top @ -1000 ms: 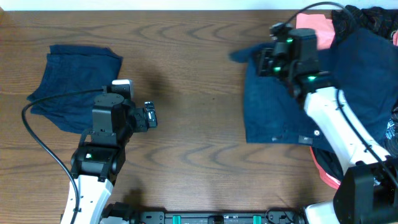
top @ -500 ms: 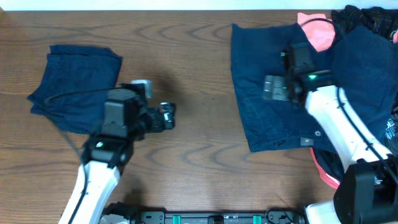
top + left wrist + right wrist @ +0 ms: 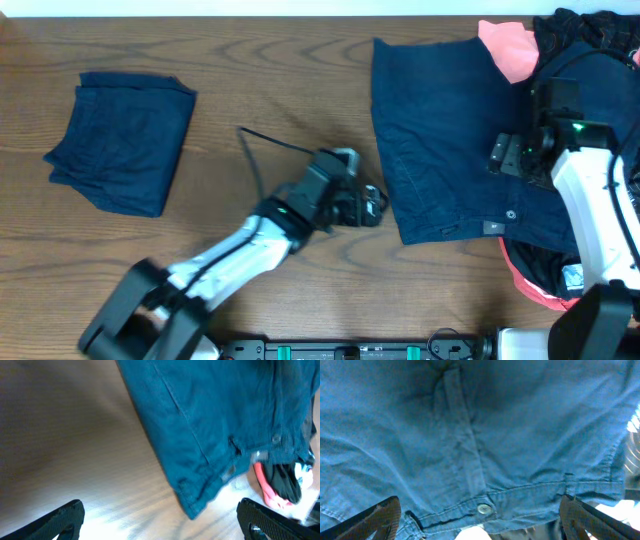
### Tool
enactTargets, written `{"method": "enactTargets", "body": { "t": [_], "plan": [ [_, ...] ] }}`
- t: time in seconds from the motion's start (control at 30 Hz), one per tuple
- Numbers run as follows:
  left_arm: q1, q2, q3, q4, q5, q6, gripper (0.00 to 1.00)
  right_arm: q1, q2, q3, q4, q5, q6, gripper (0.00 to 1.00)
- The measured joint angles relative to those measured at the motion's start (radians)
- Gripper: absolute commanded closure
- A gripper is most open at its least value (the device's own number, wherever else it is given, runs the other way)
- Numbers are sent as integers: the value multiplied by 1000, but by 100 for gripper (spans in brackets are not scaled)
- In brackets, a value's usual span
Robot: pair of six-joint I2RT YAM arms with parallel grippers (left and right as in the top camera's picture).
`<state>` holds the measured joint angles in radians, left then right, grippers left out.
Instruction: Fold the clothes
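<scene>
A pair of navy shorts (image 3: pixel 440 130) lies spread flat at the right of the table. Its waistband and small button (image 3: pixel 483 508) fill the right wrist view. My right gripper (image 3: pixel 500 156) hovers open over the shorts' right half, with nothing between its fingers (image 3: pixel 377 520). My left gripper (image 3: pixel 377 204) is stretched across to the shorts' lower left corner (image 3: pixel 192 509), open and empty, and its fingertips (image 3: pixel 65 517) stand over bare wood. A second navy garment (image 3: pixel 122 140) lies folded at the far left.
A salmon-pink cloth (image 3: pixel 505 48) and a black heap (image 3: pixel 595 25) sit at the back right, partly under the shorts. More pink and black cloth (image 3: pixel 535 280) bulges out at the front right. The left arm's cable (image 3: pixel 265 140) loops over the table's middle.
The right gripper has opened and let go of the navy shorts, which now lie spread out, and it drew back rightward. The left arm swung right to the shorts' lower left corner.
</scene>
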<state>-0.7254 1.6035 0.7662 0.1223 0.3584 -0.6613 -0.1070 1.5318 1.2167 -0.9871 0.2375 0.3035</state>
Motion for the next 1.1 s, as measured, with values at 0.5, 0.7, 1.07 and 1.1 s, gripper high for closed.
{"method": "enactTargets", "body": {
  "t": [0.5,0.7,1.07,1.1],
  "plan": [
    [-192,259,6,375,1,-340,45,-18,-69,0,-56,2,0,1],
    [-227,305,6,428,-25,-378,94,-18,-69,0,-70,2,0,1],
    [55,86,16,-70,54,-115,94,-18,-69,0,-88,2,0,1],
    [114,31,16,-135,53,-71,94,-18,-69,0,-88,2,0,1]
  ]
}}
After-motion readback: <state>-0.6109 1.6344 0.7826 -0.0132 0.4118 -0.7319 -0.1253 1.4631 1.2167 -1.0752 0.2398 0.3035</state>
